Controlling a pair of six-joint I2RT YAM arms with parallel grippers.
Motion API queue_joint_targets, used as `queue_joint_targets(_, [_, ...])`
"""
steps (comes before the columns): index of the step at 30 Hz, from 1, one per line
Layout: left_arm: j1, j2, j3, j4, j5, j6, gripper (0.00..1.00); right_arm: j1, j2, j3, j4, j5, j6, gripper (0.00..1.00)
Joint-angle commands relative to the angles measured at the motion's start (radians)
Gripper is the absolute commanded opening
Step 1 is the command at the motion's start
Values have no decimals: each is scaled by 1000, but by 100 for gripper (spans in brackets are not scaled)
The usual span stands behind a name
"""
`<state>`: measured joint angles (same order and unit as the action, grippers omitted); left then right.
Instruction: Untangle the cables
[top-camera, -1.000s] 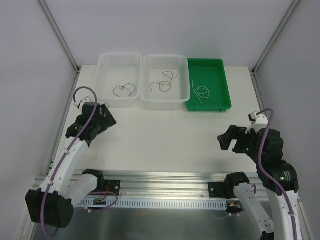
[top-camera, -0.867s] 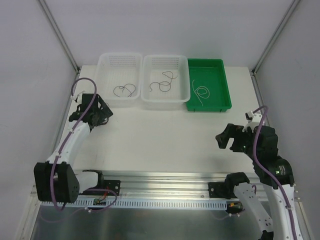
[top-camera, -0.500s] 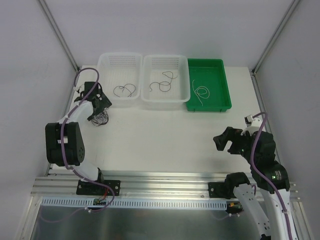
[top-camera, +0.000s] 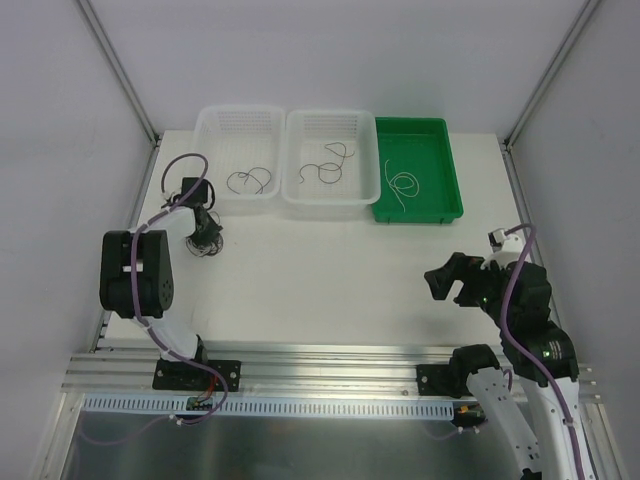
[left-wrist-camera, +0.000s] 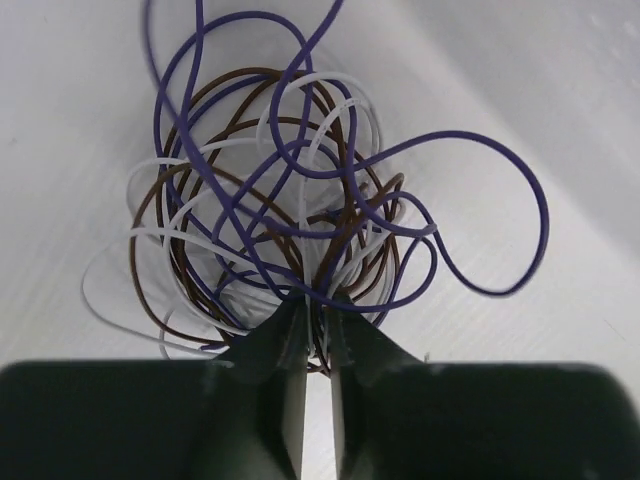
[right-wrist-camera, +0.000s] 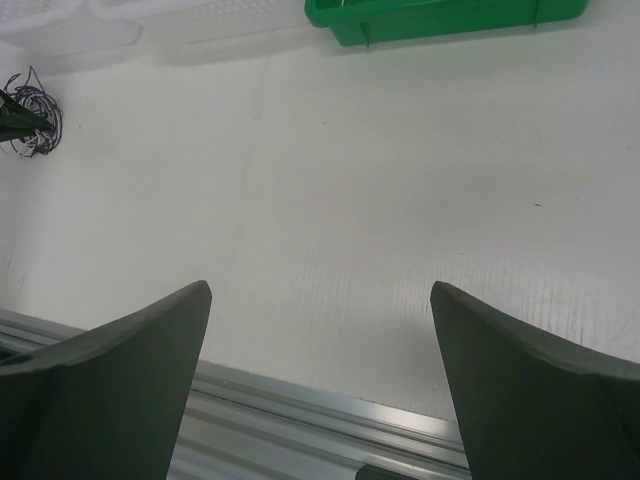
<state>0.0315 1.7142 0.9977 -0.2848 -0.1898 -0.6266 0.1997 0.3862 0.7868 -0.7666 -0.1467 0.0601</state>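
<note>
A tangled clump of cables (left-wrist-camera: 290, 215), thin purple, brown and white strands, lies on the white table at the far left (top-camera: 208, 245). My left gripper (left-wrist-camera: 316, 312) reaches down onto the clump's edge and is shut on a few of its strands; from above it shows at the clump's upper side (top-camera: 203, 228). The right wrist view shows the clump small at its left edge (right-wrist-camera: 35, 120). My right gripper (top-camera: 446, 281) hovers over the table at the right, open, with nothing between its fingers (right-wrist-camera: 180, 320).
At the back stand two white baskets (top-camera: 240, 110) (top-camera: 330, 114), each with a loose dark cable (top-camera: 250, 181) (top-camera: 328, 165), and a green tray (top-camera: 412, 122) holding a white cable (top-camera: 402, 184). An aluminium rail (top-camera: 320, 360) runs along the near edge.
My left arm moved forward, its gripper came down on the clump and shut on strands. The right arm drew slightly nearer and stayed open.
</note>
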Motion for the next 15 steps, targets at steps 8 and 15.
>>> queue_joint_targets(8, [-296,-217,-198,-16,98,-15,0,9,126,6,-25,-76,40,97])
queue_joint_targets(15, [-650,-373,-297,-17,177,34,0,70,94,-53,9,-128,53,97])
